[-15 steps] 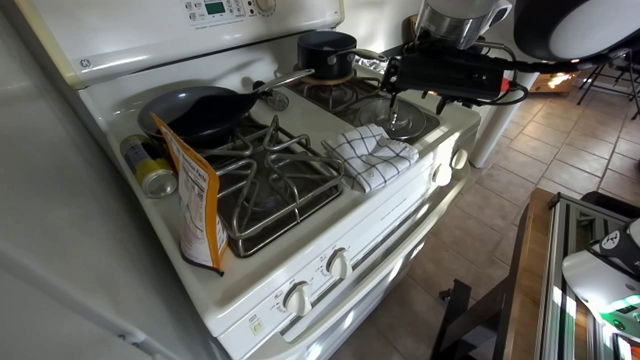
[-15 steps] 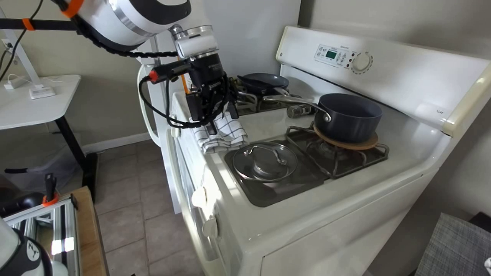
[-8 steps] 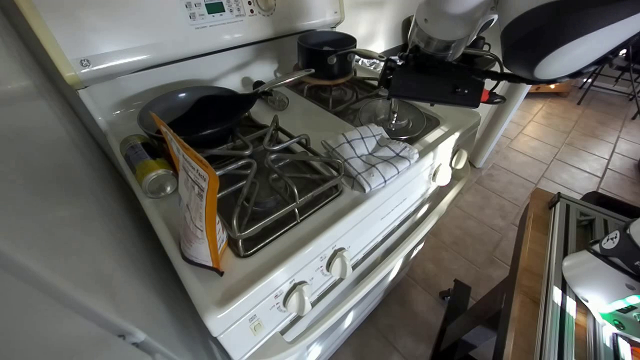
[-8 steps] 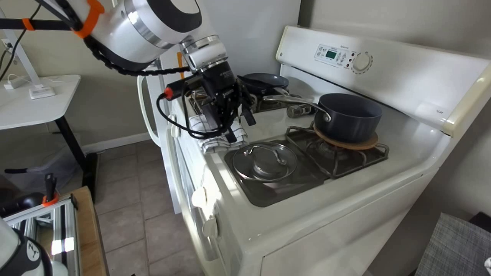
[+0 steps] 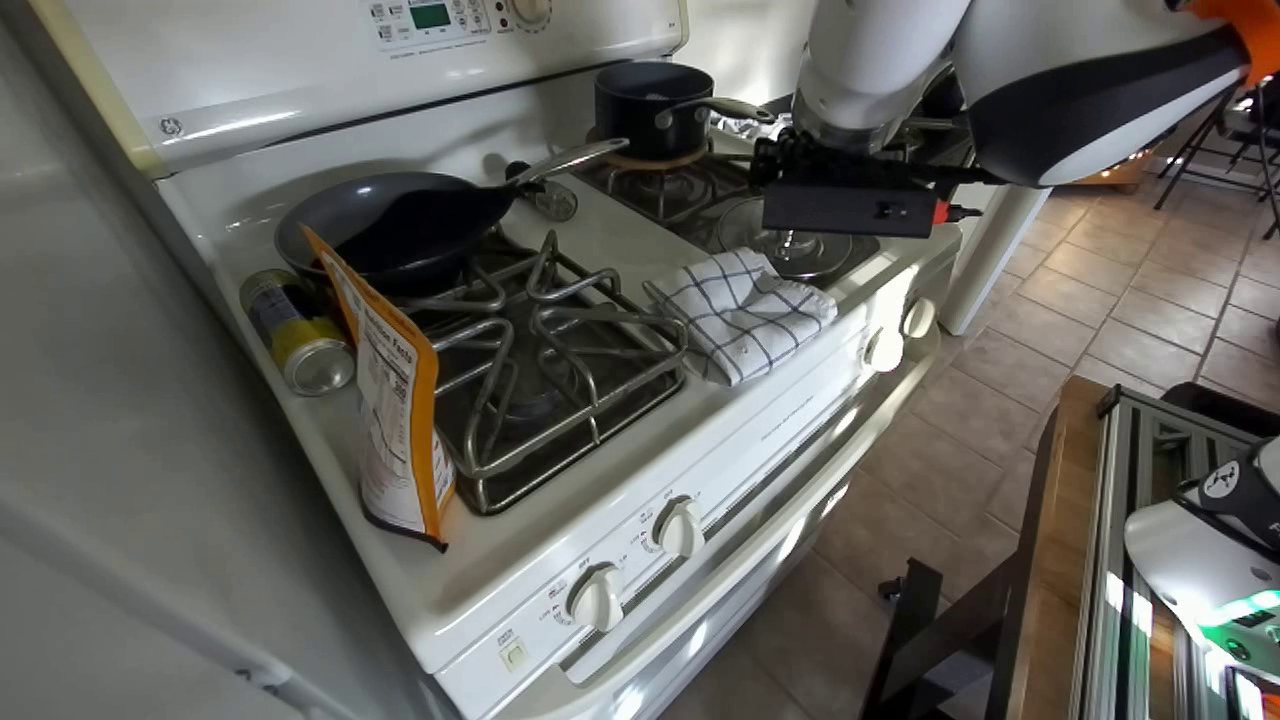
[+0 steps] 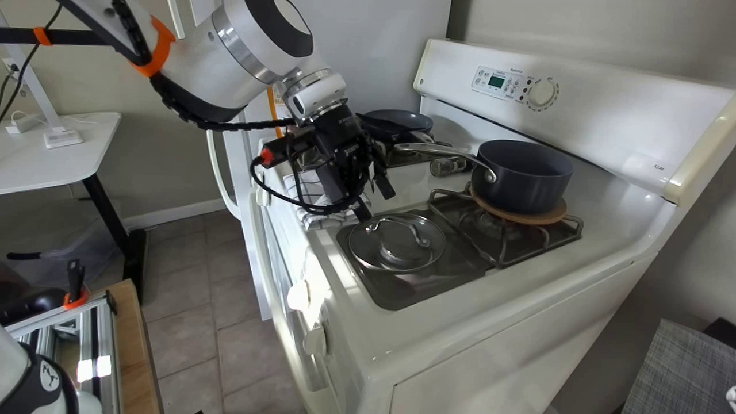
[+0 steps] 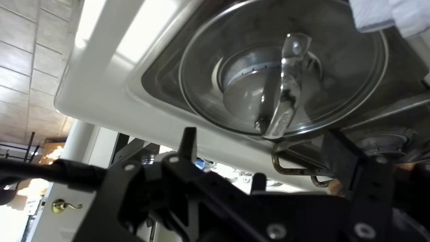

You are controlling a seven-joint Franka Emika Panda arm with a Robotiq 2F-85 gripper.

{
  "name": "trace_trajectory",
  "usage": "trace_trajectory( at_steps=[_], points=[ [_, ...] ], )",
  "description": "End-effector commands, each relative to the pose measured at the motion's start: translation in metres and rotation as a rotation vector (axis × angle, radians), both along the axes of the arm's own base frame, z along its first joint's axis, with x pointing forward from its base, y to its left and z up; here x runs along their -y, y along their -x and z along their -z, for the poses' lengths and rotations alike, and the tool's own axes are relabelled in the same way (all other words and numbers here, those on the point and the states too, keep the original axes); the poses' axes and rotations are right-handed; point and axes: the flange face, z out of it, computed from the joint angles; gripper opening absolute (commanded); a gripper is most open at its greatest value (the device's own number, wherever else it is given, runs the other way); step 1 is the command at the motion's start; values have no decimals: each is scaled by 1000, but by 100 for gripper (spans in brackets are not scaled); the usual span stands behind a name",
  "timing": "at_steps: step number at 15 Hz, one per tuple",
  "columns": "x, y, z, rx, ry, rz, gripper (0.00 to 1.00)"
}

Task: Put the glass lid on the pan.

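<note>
The glass lid [image 6: 376, 253] lies flat on the front burner plate, its metal loop handle [image 6: 397, 221] up. The wrist view shows the lid [image 7: 248, 90] and handle [image 7: 289, 90] close. My gripper [image 6: 375, 199] is open and empty, tilted, just above and beside the lid. In the wrist view the fingers stand wide apart [image 7: 261, 132], with the near end of the handle showing between them, apart from both. The wide black pan [image 5: 350, 215] sits on the far back burner, also seen small [image 6: 411, 119]. My wrist partly hides the lid [image 5: 835, 250] in an exterior view.
A deep dark pot [image 6: 523, 178] stands on a wooden trivet behind the lid, its handle pointing toward the front of the stove. A checked towel [image 5: 745, 315] lies beside the lid. A standing bag [image 5: 395, 420], a can [image 5: 295, 335] and a small jar [image 6: 448, 167] are also on the stove.
My gripper has come down and moved toward the lid, tilting as it went. The lid, pan, pot and towel have not moved.
</note>
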Motion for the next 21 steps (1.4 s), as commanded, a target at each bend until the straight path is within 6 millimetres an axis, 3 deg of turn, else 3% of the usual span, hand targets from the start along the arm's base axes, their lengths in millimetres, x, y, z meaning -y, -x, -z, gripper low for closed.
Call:
trace_trajectory(
  at_steps=[1,2,9,10,12,16,17,21],
  points=[
    [-12,-10,20,63,-20,67,85],
    [-13,-12,24,62,-22,75,86],
    [-14,-27,41,70,-46,126,64],
    [-14,-29,42,75,-50,135,45],
    [-15,-32,43,84,-55,147,37],
    [-17,-33,45,119,-65,181,4],
    [-17,-32,43,125,-67,183,0],
    [-15,-23,25,168,-78,199,4]
  ],
)
